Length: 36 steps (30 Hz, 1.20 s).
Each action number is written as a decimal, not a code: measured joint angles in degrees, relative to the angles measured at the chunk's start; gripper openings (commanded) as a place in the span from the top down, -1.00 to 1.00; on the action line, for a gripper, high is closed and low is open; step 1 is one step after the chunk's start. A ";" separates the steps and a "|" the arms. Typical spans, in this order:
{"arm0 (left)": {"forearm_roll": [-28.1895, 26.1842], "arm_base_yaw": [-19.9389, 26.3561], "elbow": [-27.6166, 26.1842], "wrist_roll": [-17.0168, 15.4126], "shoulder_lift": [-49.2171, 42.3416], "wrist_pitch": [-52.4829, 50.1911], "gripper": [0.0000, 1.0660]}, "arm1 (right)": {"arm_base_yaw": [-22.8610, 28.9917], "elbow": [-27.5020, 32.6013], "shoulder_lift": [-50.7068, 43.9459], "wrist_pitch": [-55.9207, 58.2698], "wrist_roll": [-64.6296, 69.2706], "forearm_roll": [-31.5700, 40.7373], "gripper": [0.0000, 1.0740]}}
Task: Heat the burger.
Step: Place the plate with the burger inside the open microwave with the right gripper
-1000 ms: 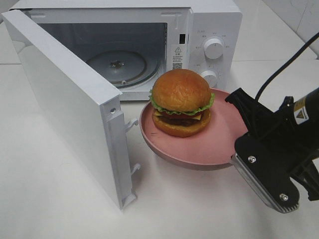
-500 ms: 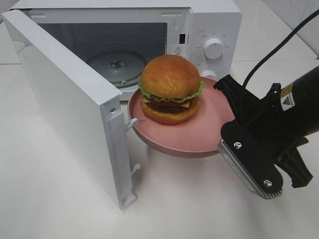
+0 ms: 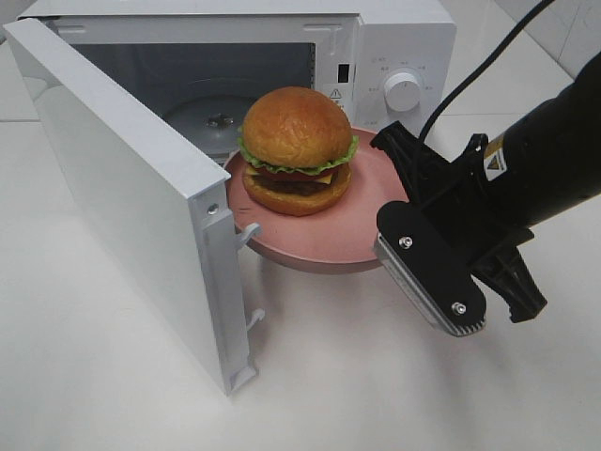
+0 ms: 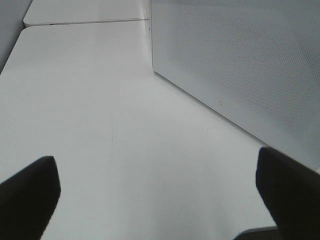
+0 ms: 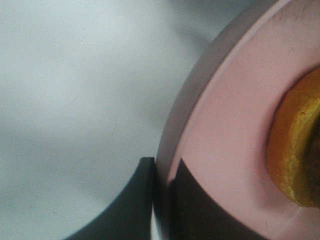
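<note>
The burger (image 3: 296, 150), with a golden-brown bun, a green lettuce edge and a dark patty, sits on a round pink plate (image 3: 315, 256). My right gripper (image 3: 390, 146) is shut on the plate's right rim and holds it tilted above the table, its far edge at the mouth of the open microwave (image 3: 404, 42). In the right wrist view the fingers (image 5: 145, 185) pinch the plate (image 5: 220, 125) rim, with the burger (image 5: 295, 150) bun at the edge. My left gripper (image 4: 157, 195) is open over bare table, nothing between its fingers; it is out of the high view.
The microwave door (image 3: 122, 178) stands swung wide to the left, close to the plate's left edge. The glass turntable (image 3: 211, 122) lies inside the cavity. In the left wrist view the door (image 4: 240, 65) shows its perforated panel beside white table (image 4: 90, 100).
My right gripper has carried the plate and burger up and to the left, from in front of the control knobs to the microwave's opening. The left gripper's view gives nothing earlier.
</note>
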 measured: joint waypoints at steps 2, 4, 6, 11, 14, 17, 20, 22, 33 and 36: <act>0.00 0.00 0.00 0.00 0.00 0.00 -0.87 | 0.00 -1.32 1.26 -0.06 -0.17 0.00 1.00; 0.00 0.00 0.00 0.00 0.00 0.00 -0.87 | 0.00 -1.83 1.72 0.00 -0.29 0.00 1.00; 0.00 0.00 0.00 0.00 0.00 0.00 -0.87 | 0.00 -2.69 2.46 0.17 -0.97 0.00 1.00; 0.00 0.00 0.00 0.00 0.00 0.00 -0.87 | 0.11 -4.93 4.47 0.40 -2.41 0.46 1.00; 0.00 0.00 0.00 0.00 0.00 0.00 -0.87 | 0.80 -6.25 5.84 0.40 -2.81 0.74 1.00; 0.00 0.00 0.00 0.00 0.00 0.00 -0.87 | 1.38 -7.62 7.33 0.69 -4.87 2.18 1.00; 0.00 0.00 0.00 0.00 0.00 0.00 -0.87 | 1.66 -9.51 8.88 1.32 -7.33 4.13 1.00; 0.00 0.00 0.00 0.00 0.00 0.00 -0.87 | 1.66 -10.66 9.91 2.18 -8.65 5.16 1.00; 0.00 0.00 0.00 0.00 0.00 0.00 -0.87 | 1.66 -18.79 15.53 6.07 -11.80 6.65 1.00; 0.00 0.00 0.00 0.00 0.00 0.00 -0.87 | 1.66 -20.74 16.84 6.76 -11.86 7.33 1.00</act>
